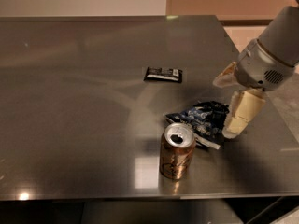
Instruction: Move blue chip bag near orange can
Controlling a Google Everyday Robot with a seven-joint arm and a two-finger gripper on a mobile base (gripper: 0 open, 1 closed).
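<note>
The blue chip bag (202,119) lies crinkled on the metal table (74,101), just right of and behind the orange can (176,151), touching or nearly touching its top rim. The can stands upright near the table's front edge, its silver top and dark hole showing. My gripper (225,107) is at the bag's right end, open, with one pale finger (240,112) beside the bag's right edge and the other (225,76) farther back. The bag rests on the table and nothing is held between the fingers.
A small flat black packet (163,74) lies behind the bag toward the table's middle. The table's right edge (275,125) runs just beyond my gripper and the front edge is just below the can.
</note>
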